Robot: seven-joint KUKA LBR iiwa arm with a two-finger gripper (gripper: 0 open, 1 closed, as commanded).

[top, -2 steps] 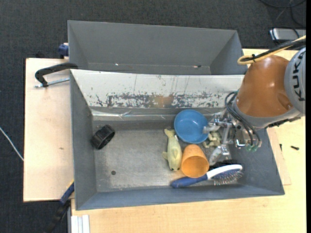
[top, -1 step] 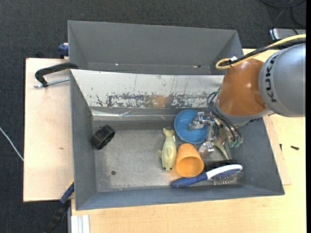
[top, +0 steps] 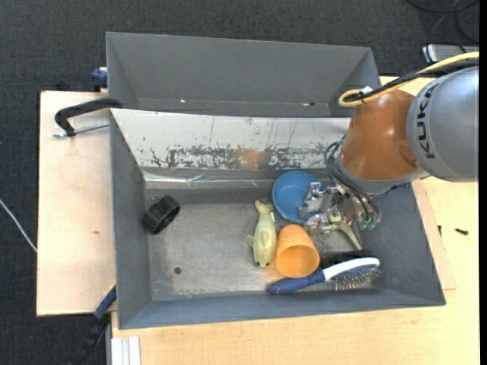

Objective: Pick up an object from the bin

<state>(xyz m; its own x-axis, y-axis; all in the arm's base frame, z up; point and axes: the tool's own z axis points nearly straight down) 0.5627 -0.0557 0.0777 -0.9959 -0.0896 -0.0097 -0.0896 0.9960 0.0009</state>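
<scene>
I have the tool low in the bin, right side, just beside the blue bowl and orange cup, with the brush below. Can't tell whether the tool is spread or pinching.

arm — cut off by right edge | blue bowl — right part hidden behind it

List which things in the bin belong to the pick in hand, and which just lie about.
In hand: claw; nearest it, blue bowl and orange cup.
Lying about: yellow toy fish; blue brush; black ring, far left.
</scene>
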